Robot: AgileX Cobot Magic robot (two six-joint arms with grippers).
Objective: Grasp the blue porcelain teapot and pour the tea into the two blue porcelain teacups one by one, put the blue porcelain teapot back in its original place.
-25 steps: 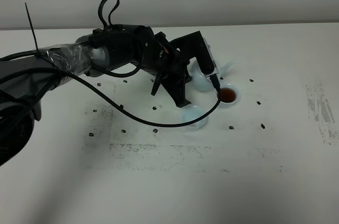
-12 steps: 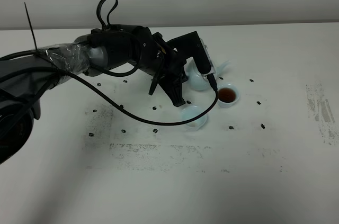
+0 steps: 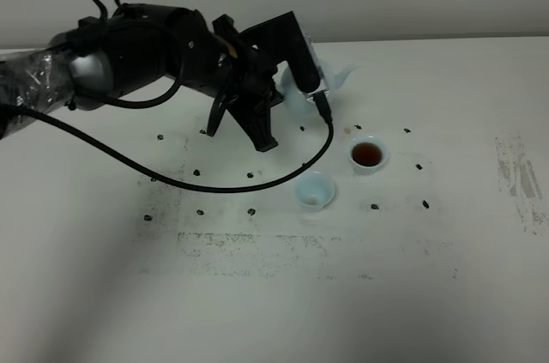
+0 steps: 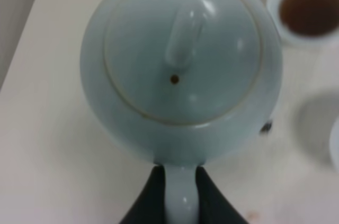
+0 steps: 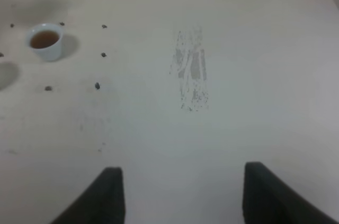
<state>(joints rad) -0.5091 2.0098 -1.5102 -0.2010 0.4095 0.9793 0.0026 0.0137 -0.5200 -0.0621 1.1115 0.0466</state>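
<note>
You have one pale sky-blue glossy porcelain teapot (image 4: 180, 60) in view, round-bodied with a knobbed lid. Your left hand (image 4: 179, 181) has it by the loop handle: the two dark fingers (image 4: 153, 192) press in on either side of the handle, closed as far as it lets them. The pot sits level, lid up, with its short spout aimed toward the right of the high view. Its base is clear of the white counter (image 3: 429, 294)

There are two small pale-blue handleless porcelain cups, both upright on the counter and apart from each other. The filled cup (image 3: 367, 154) holds brown tea and stands near the pot, on its spout side, not touching it. The second cup (image 3: 315, 191) stands nearer the front edge, to the left of the filled one. Its inside looks mostly pale, and it is too small to tell whether it holds tea

A black cable (image 3: 257, 184) hangs from the left arm in a loop that passes just beside the second cup

Your right hand (image 5: 185, 197) is spread wide with nothing between its two dark fingers. It is over a grey-scuffed stretch of counter, well apart from the pot, and the filled cup shows far off in its wrist view
</note>
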